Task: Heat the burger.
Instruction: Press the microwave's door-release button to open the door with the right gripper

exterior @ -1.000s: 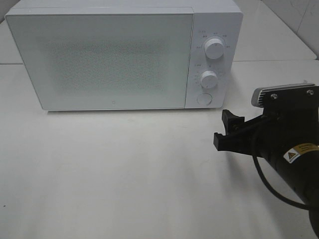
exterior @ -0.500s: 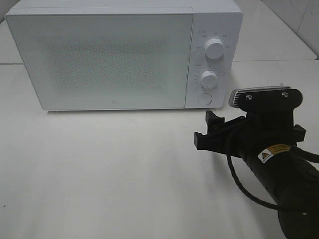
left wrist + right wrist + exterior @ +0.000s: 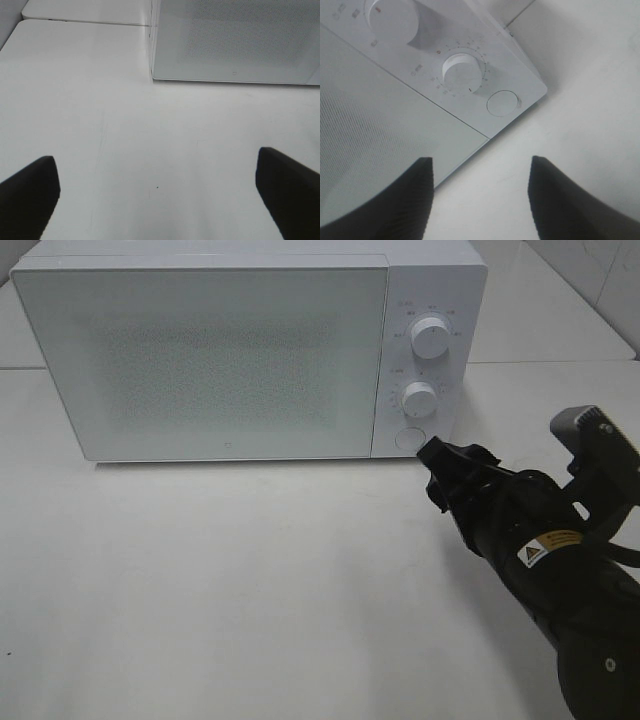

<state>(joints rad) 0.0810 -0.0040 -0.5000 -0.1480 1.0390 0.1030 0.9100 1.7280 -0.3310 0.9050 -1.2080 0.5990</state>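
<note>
Right wrist view: your right jaws are sitting parted and empty, pointing at the microwave [image 3: 380, 125]'s round button [image 3: 503, 103]. Drifting sideways, you're risking bumping the dial [image 3: 462, 74] instead. Left jaws are gaping wide; the burger isn't showing anywhere.

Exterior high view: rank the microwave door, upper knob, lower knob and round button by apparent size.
1. Microwave door, by far.
2. Upper knob and lower knob: too alike to rank.
3. Round button, slightly smaller than either knob.
</note>
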